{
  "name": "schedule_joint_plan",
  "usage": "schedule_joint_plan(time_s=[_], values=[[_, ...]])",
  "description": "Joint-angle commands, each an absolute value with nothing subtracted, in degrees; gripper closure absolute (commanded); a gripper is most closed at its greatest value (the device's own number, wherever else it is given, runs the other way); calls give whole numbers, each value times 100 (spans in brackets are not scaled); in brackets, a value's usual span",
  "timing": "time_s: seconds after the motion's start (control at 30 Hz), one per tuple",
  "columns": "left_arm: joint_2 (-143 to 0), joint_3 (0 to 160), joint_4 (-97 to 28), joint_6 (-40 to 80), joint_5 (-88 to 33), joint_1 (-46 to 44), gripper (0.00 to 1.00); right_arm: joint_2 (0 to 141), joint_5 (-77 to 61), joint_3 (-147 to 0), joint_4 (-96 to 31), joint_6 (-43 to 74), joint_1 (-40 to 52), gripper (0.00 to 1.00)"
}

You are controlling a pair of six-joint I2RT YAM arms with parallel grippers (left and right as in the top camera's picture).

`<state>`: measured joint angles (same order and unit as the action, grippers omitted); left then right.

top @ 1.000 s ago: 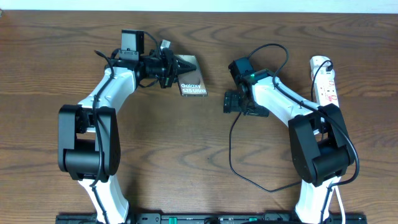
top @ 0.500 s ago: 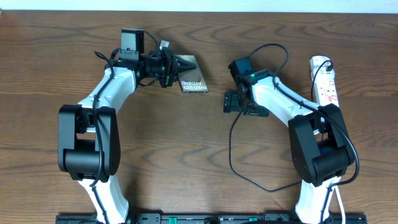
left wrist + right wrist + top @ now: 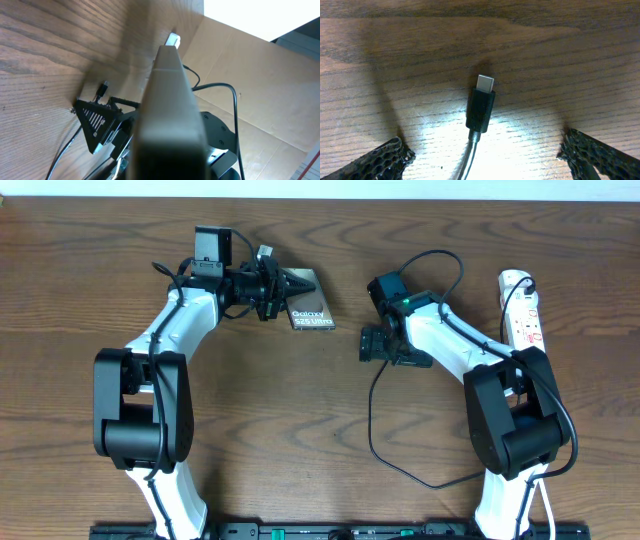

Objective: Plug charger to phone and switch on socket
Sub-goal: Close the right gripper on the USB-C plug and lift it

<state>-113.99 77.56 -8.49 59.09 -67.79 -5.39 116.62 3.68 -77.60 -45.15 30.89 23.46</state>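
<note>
The left gripper (image 3: 296, 284) is clamped on 1 end of the phone (image 3: 312, 310), near the far edge of the bench (image 3: 300, 440), left of centre. The right gripper (image 3: 487, 147) has its 2 fingers (image 3: 385, 155) spread wide apart. The charger (image 3: 481, 107) tip lies flat on the wood between them, touching neither. The socket (image 3: 524, 310) lies by the far right corner, well apart.

phone (image 3: 310, 310): dark grey-brown slab, white "galaxy" lettering upward, sat askew at far centre. charger (image 3: 371, 420): thin black cable lay in a loose loop, its connector tip (image 3: 481, 107) flat and unplugged. socket (image 3: 523, 305): white strip with red markings lay lengthwise at far right.
</note>
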Motion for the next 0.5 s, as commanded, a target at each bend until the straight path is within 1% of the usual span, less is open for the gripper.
schedule_joint_plan(time_s=[0.0, 0.3, 0.33, 0.4, 0.43, 0.47], values=[[-11229, 7931, -799, 5830, -7100, -517, 93, 11810, 539, -7629, -4602, 2971, 2388, 1], [-11229, 7931, -801, 5546, -7483, -515, 93, 11810, 543, -7629, -4469, 2969, 2408, 1], [-11229, 7931, -803, 5531, -7485, -515, 93, 11810, 545, -7629, -4440, 2969, 2425, 4], [-11229, 7931, -803, 5529, -7485, -517, 93, 11810, 469, -7629, -4410, 2971, 2462, 41], [-11229, 7931, -803, 5507, -7516, -517, 93, 11810, 349, -7629, -4418, 2974, 2467, 52], [-11229, 7931, -803, 5496, -7561, -515, 93, 11810, 183, -7629, -4440, 2974, 2467, 61]])
